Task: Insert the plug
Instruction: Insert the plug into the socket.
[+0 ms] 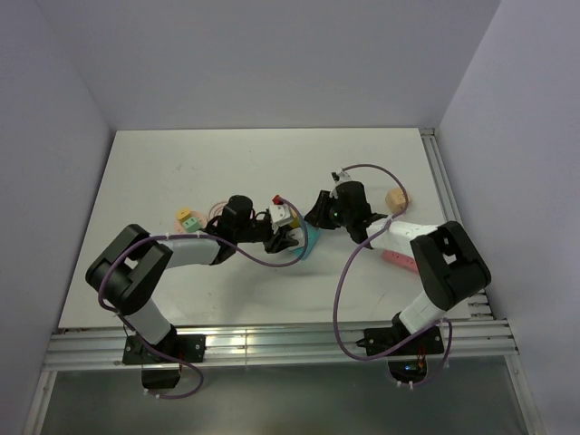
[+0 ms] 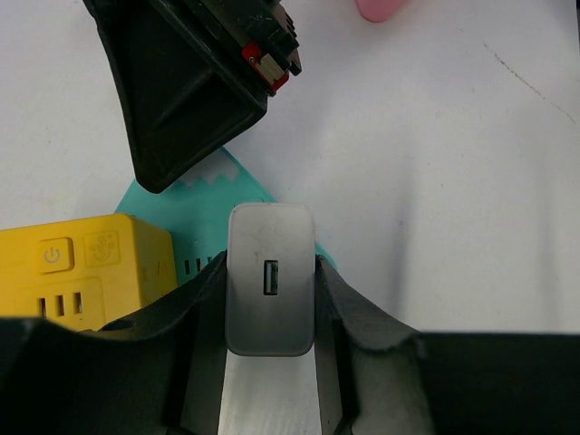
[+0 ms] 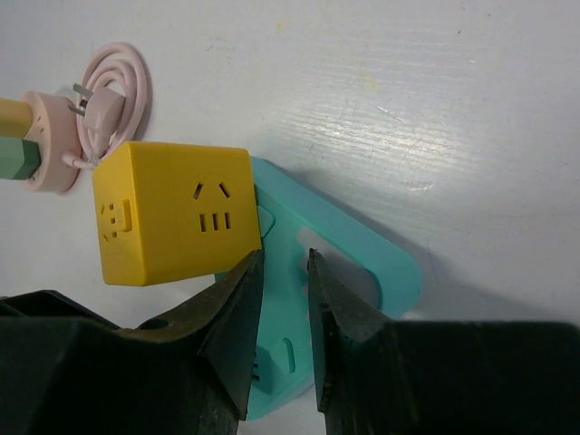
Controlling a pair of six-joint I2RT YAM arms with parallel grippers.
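Plug (image 1: 189,223) sits on the table (image 1: 181,163) just beside the pink cable coil (image 1: 217,210), apart from both grippers. Your left gripper (image 2: 270,267) is clamped on the white USB block (image 2: 270,236). Your right gripper (image 3: 284,263) is cracked open, holding nothing, over the teal strip (image 3: 362,245) next to the yellow cube (image 3: 172,213).

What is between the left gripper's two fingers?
A white block with one small slot in its face, gripped by both fingers of the left gripper. The left wrist view shows it.
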